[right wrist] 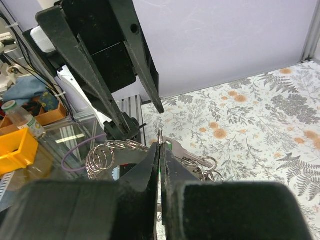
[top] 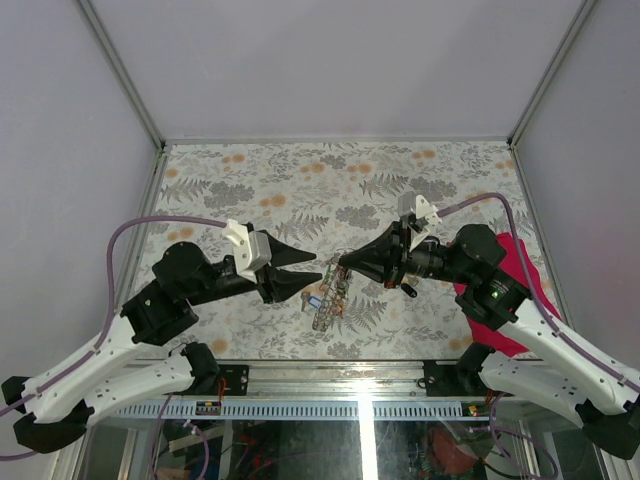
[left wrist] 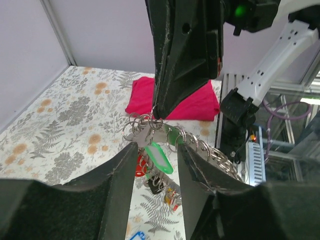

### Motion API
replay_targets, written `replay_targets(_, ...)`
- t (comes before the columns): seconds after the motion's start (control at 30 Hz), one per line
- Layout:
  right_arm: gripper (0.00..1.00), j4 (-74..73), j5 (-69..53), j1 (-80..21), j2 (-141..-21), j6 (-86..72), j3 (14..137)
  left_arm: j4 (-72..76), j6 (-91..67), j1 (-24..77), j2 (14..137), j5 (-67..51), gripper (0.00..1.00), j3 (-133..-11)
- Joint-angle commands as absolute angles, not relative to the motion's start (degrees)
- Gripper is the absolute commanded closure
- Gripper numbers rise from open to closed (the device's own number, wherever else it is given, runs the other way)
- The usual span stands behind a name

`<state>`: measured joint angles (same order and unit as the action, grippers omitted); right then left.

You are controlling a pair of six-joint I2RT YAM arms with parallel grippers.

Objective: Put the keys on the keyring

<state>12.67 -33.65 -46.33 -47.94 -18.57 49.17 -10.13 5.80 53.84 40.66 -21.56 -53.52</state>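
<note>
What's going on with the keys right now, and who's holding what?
The right gripper is shut on the keyring and holds it up, with the keys and the chain hanging below it. The left gripper faces it with jaws apart, gripping nothing, and the green key hangs in the gap. The red cloth lies on the table behind.

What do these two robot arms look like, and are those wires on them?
The left arm and right arm match: white lower segments, black jointed upper parts. Each ends in a black gripper with two long tapering fingers, the left gripper and the right gripper. A white plastic block sits on each wrist, joined by a thin purple cable. A green light glows on the right arm.
</note>
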Motion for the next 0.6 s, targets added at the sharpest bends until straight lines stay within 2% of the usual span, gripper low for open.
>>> replay_targets(0.0,1.00,17.66,-34.36,-46.05,-45.53,-14.01,49.38,3.88,-1.69,53.64,39.77,-19.99,0.60,-50.16)
replay_targets(0.4,1.00,17.93,-36.74,-46.05,-44.76,-12.39,49.39,13.84,-8.06,53.67,42.98,-21.10,0.60,-47.12)
replay_targets(0.57,1.00,18.19,-36.83,-46.04,-44.35,-12.57,49.48,14.24,-8.52,53.61,44.49,-23.13,0.70,-46.90)
